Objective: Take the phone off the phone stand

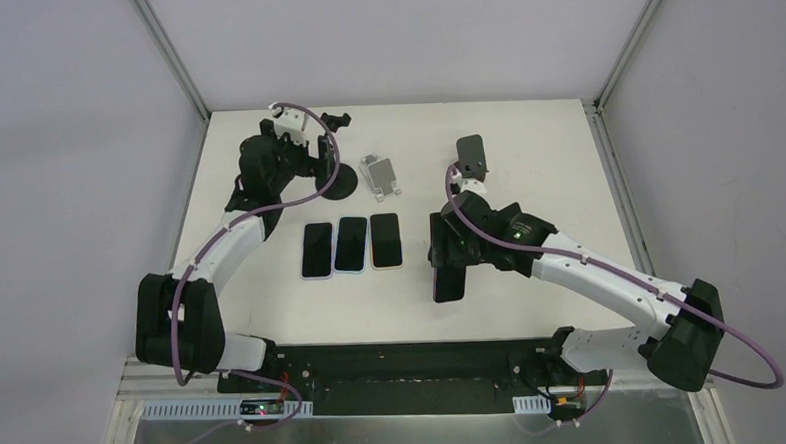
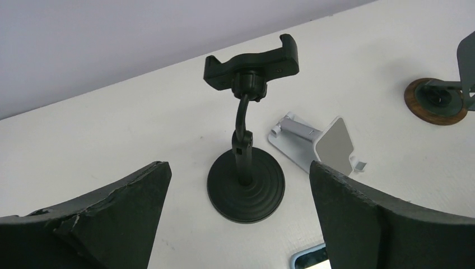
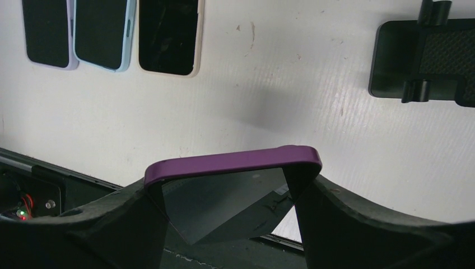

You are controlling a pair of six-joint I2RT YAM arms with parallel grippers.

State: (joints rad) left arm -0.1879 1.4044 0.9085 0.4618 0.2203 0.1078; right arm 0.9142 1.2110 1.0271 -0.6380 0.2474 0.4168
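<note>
The phone (image 3: 235, 159) in the purple case is pinched between the right gripper (image 3: 227, 188) fingers, mid-counter toward the near edge. Left gripper (image 2: 238, 168) is wide open with nothing in it, facing the black clamp stand (image 2: 246, 140) near the far-left corner. Three phones (image 1: 350, 246) lie flat between the arms, and a silver stand (image 1: 380, 175) sits beyond them.

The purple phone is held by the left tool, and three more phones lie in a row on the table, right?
No. The right tool holds the purple phone, as the right wrist view shows; the left tool is open and holds nothing. The other three phones do lie in a row on the table.
</note>
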